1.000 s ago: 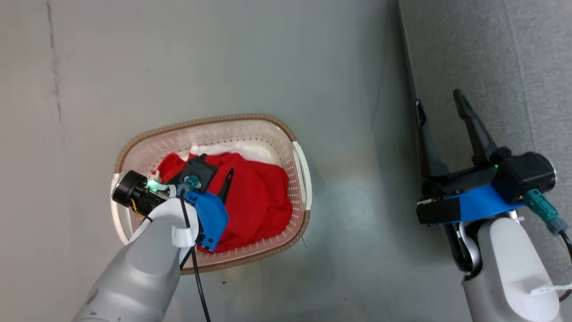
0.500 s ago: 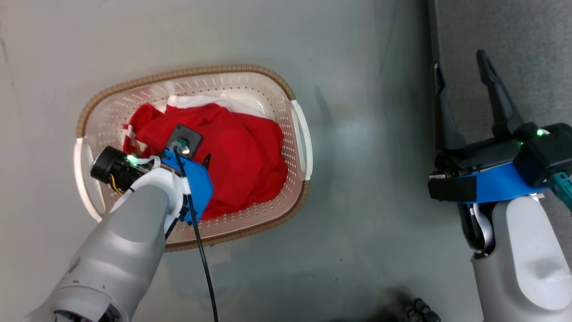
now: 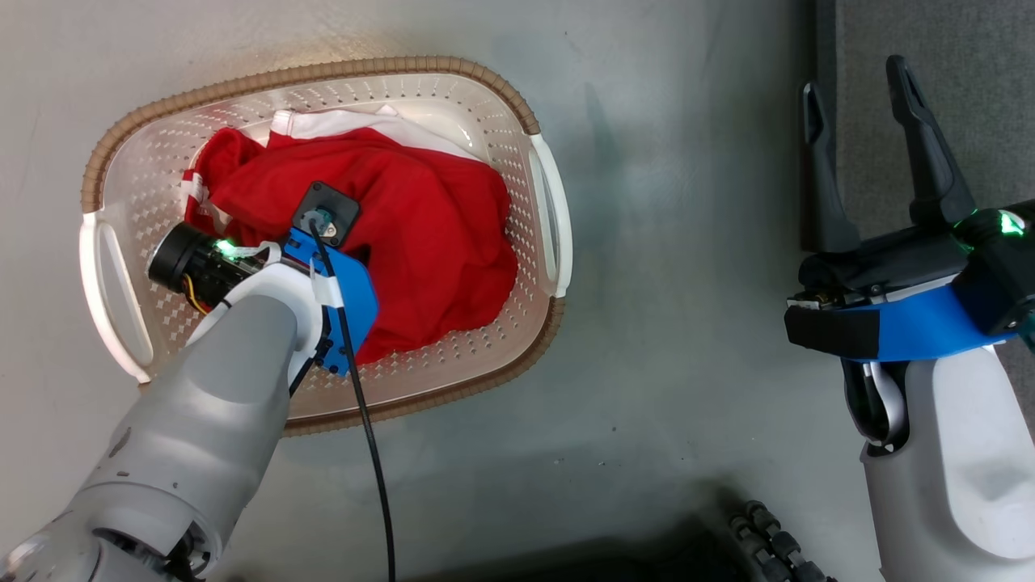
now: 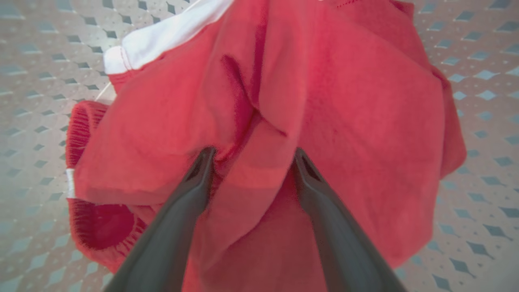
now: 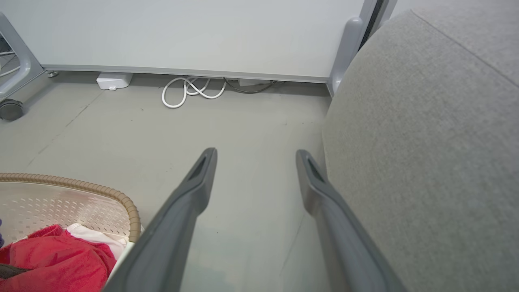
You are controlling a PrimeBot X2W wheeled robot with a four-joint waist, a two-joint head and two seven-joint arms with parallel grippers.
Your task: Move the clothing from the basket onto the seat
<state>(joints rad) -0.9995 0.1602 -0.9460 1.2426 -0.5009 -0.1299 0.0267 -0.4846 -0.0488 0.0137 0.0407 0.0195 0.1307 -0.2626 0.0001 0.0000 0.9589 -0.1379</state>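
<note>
The clothing [image 3: 437, 218] is a bright red heap with a white panel, lying in the cream perforated basket [image 3: 323, 73] on the floor. My left forearm [image 3: 218, 380] reaches down into the basket and covers its own fingers. In the left wrist view my left gripper [image 4: 254, 152] is open. Its tips press into the clothing [image 4: 365, 121], with a raised fold between them. My right gripper [image 3: 855, 77] stands open and empty at the edge of the grey seat [image 3: 954, 65]. The right wrist view shows the seat [image 5: 425, 162], the basket [image 5: 81, 186] and the clothing [image 5: 52, 259].
A black cable [image 3: 368, 453] hangs from my left wrist across the basket's near rim. A dark ribbed part [image 3: 776, 541] sits at the bottom edge. By the far wall lie a coiled white cable [image 5: 190, 91], a small white box [image 5: 114, 80] and a caster wheel [image 5: 10, 109].
The head camera has shifted, so the basket now sits higher and larger. My left gripper has sunk deeper into the clothing; its fingertip has gone under the wrist. Both grippers stay open.
</note>
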